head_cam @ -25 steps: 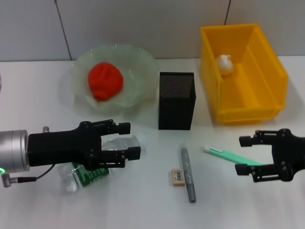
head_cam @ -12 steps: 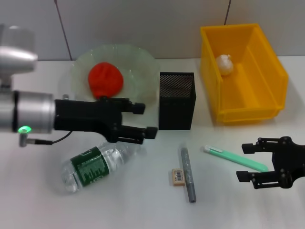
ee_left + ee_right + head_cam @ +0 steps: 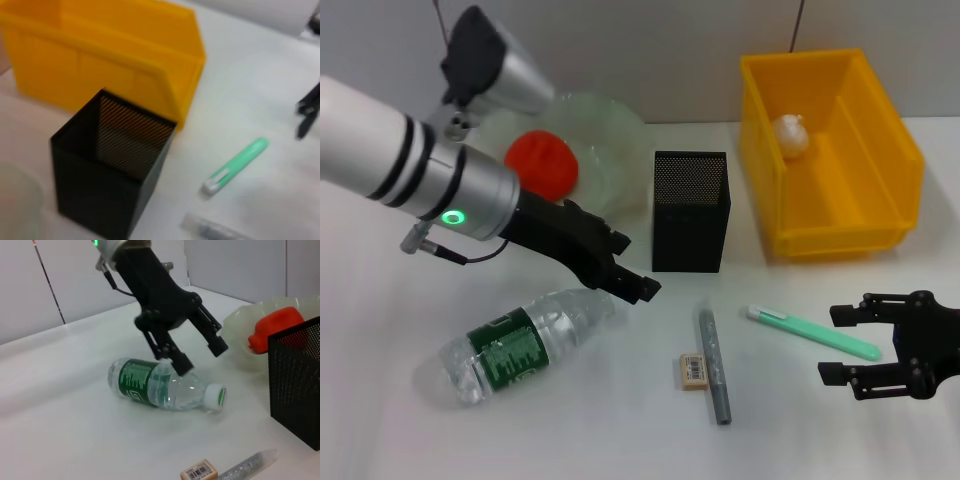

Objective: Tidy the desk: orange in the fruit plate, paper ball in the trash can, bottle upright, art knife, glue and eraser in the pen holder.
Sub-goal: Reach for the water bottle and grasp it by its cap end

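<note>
White tabletop, grey panelled wall, bottle lying flat

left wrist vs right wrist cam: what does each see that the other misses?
Left wrist only: the yellow trash can, the green pen-shaped stick and, at one edge, dark fingers of the right hand.
Right wrist only: the open left hand over the bottle lying on its side, the orange in the fruit plate, and the eraser.
Both: the pen holder and the grey stick on the white desk.
</note>
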`<state>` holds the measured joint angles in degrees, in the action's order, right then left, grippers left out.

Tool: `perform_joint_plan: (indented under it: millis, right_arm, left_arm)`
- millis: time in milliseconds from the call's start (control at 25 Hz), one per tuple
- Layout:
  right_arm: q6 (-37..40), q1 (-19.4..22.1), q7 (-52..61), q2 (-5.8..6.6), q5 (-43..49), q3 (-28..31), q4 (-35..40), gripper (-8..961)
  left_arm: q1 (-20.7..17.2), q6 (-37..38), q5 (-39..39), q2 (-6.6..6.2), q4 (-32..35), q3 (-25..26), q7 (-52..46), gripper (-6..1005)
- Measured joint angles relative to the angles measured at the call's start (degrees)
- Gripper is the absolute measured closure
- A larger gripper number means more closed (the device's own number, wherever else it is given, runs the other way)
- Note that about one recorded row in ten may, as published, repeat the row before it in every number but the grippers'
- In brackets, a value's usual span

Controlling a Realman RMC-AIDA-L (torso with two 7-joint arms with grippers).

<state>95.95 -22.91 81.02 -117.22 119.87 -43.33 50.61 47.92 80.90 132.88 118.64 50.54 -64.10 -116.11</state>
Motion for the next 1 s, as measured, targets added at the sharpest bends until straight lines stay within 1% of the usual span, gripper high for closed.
perform_joint_plan:
  millis: [40, 240, 480, 720, 760, 1000]
  right_arm:
    - [0.0, 0.0, 0.0, 0.0, 0.0, 0.0, 0.0, 166]
    - [0.21, -0.14, 0.99, -0.01, 0.01, 0.01, 0.24, 166]
    - [0.19, -0.16, 1.28, -0.03, 0.02, 0.0, 0.37, 166]
    - [0.17, -0.13, 1.34, -0.11, 0.01, 0.0, 0.37, 166]
    - [0.19, -0.12, 1.38, -0.12, 0.01, 0.0, 0.37, 166]
    - [0.13, -0.03, 1.41, -0.21, 0.01, 0.0, 0.37, 165]
  left_arm:
    - [0.0, 0.0, 0.0, 0.0, 0.0, 0.0, 0.0, 186]
    - [1.19, -4.22, 4.11, 0.14, -0.13, -5.75, -7.56, 186]
    - [1.48, -7.32, 7.03, 0.26, -0.87, -11.98, -12.48, 187]
    - [2.06, -9.15, 7.38, 0.39, -2.95, -14.18, -13.09, 186]
    - [2.18, -10.54, 7.77, 0.46, -3.92, -15.48, -13.19, 187]
    - [2.19, -12.12, 8.01, 0.5, -4.58, -16.07, -13.34, 186]
